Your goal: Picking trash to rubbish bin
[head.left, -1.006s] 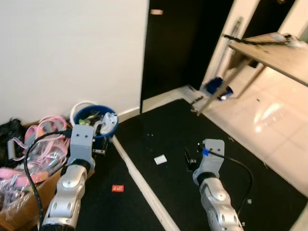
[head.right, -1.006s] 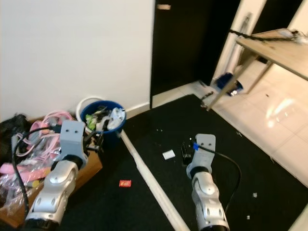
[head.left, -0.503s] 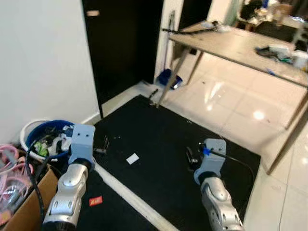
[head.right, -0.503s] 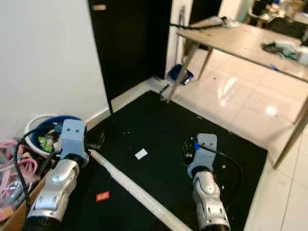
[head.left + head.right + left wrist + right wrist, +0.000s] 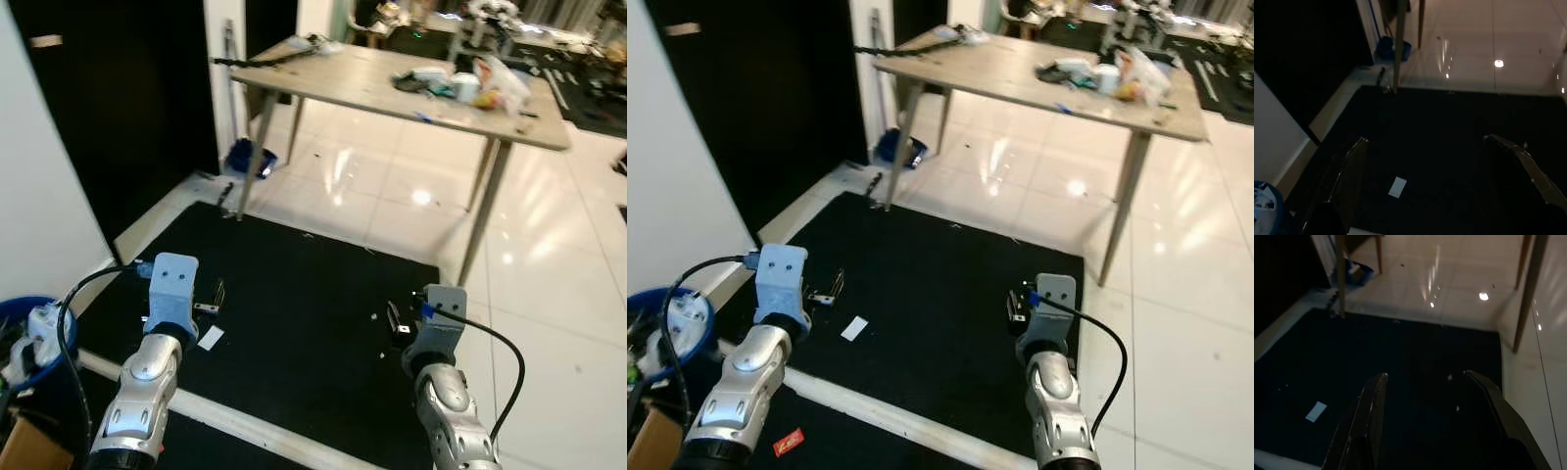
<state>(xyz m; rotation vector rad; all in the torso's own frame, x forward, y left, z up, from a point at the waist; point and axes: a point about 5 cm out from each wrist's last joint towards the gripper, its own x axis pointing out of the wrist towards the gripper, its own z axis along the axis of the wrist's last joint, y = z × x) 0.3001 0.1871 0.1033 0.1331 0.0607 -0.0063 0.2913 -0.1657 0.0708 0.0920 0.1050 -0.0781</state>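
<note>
White paper scrap (image 5: 854, 328) lying on black mat (image 5: 950, 294), just ahead of left gripper (image 5: 1425, 171), jaws spread wide, holding nothing. Right gripper (image 5: 1430, 406) hovering over mat well apart from scrap, jaws also spread, empty. Blue rubbish bin (image 5: 666, 318) sitting beside left arm. Red wrapper (image 5: 787, 442) lying near white strip (image 5: 901, 421).

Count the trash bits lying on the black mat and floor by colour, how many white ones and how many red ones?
White paper scrap: 1
Red wrapper: 1
Total: 2
</note>
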